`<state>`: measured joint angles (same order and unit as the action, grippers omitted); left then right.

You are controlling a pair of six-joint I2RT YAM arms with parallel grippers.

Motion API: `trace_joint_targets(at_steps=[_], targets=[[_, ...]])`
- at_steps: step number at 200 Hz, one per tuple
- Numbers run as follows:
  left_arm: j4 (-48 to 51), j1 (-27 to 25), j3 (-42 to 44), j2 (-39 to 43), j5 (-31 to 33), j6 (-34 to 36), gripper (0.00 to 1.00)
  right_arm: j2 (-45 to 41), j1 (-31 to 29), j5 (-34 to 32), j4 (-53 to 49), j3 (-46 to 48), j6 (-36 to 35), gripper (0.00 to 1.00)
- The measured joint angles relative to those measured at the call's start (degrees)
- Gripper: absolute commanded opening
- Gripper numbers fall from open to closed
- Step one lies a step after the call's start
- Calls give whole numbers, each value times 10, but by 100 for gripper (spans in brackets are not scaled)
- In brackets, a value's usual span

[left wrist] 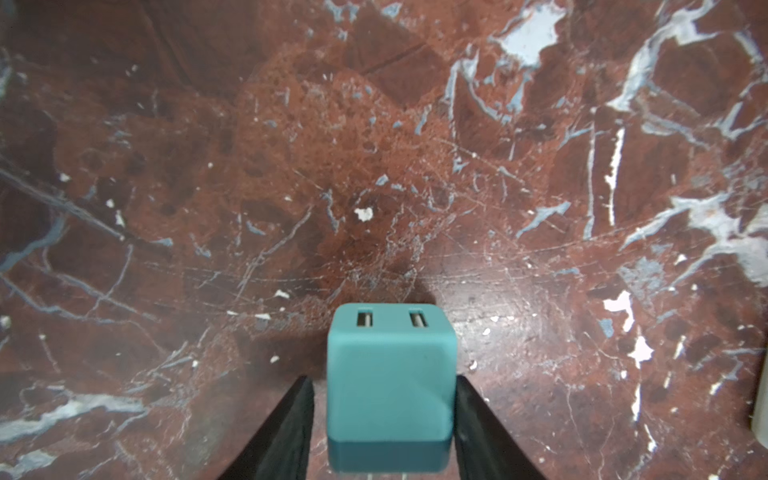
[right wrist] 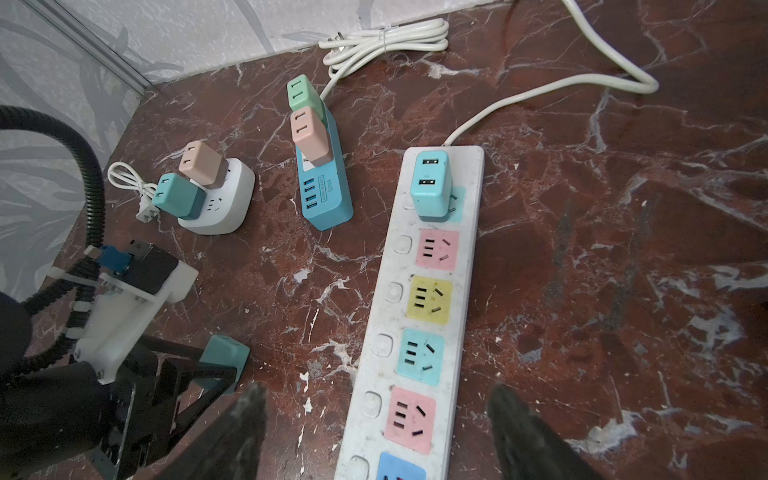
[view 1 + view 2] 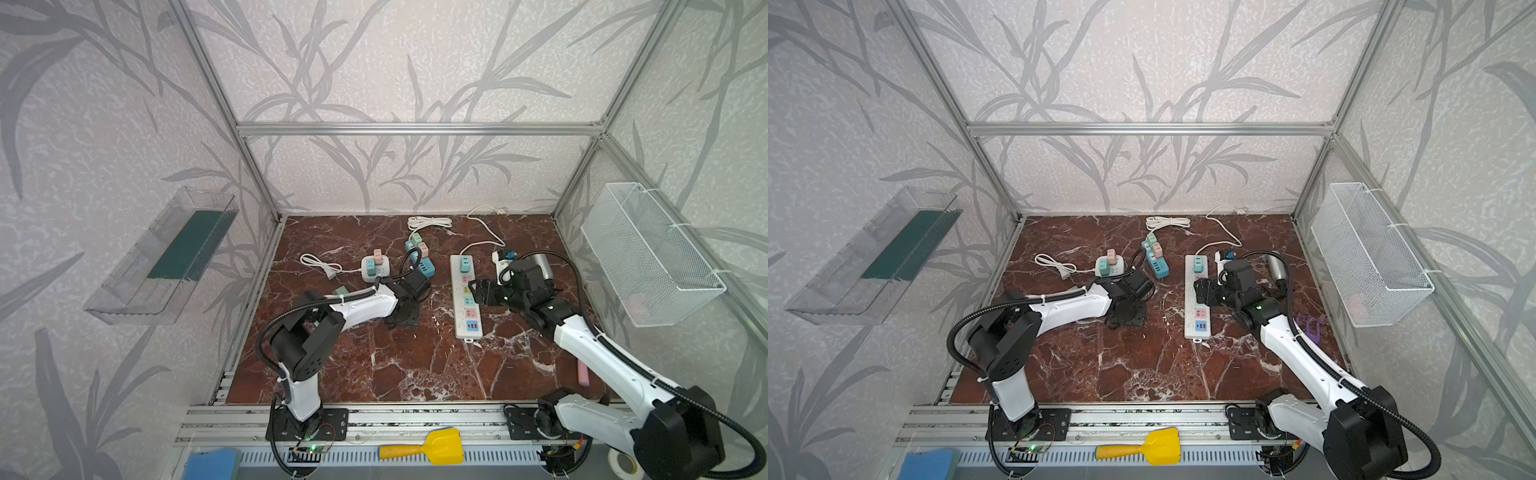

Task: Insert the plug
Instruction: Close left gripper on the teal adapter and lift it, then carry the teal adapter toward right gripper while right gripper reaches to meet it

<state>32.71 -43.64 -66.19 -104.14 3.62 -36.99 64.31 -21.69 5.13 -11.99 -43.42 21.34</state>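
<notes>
The teal plug [image 1: 390,386] lies on the marble top [image 1: 208,166] between the 2 fingers of the left gripper [image 1: 383,377]. In the left wrist view 1 finger looks flush against its side while a sliver of marble shows at the other, so I cannot tell whether it is clamped. The plug's face with 2 slots points away from the wrist and its prongs are hidden, so the way they aim cannot be read. The coming move turns on 1 relation. In a top view the long white strip [image 3: 456,320] lies at 3 o'clock from that gripper, near but apart across bare marble, with its long axis running 12 to 6. The right gripper [image 2: 376,390] is the nearer arm. It hangs over the strip's 6 o'clock half, released, with its jaws wide and clear of both long edges, grasping nothing. It is probably placed to steady the strip while the left arm carries the plug across. There are 3 socket units: the long strip, a blue strip [image 2: 326,187] and a small white block [image 2: 224,199]. I count 6 plugs for certain: the loose teal one and 5 seated plugs [image 2: 430,183], 2 on the block, 2 on the blue strip and 1 at the long strip's 12 o'clock end. That strip shows 5 coloured sockets, 4 of them free, in order pink, yellow, teal and pink, plus 1 blue panel at 6 o'clock. There are 3 white cords [image 2: 382,37] on the marble.
</notes>
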Motion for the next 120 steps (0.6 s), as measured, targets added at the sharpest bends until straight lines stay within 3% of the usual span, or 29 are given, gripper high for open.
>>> trace_joint_targets(at_steps=[96,120], targets=[[39,-1,-31,-37,8,40,55,-4,0,0,0,0,0,82],[41,-1,-32,-40,3,41,48,-4,0,0,0,0,0,82]])
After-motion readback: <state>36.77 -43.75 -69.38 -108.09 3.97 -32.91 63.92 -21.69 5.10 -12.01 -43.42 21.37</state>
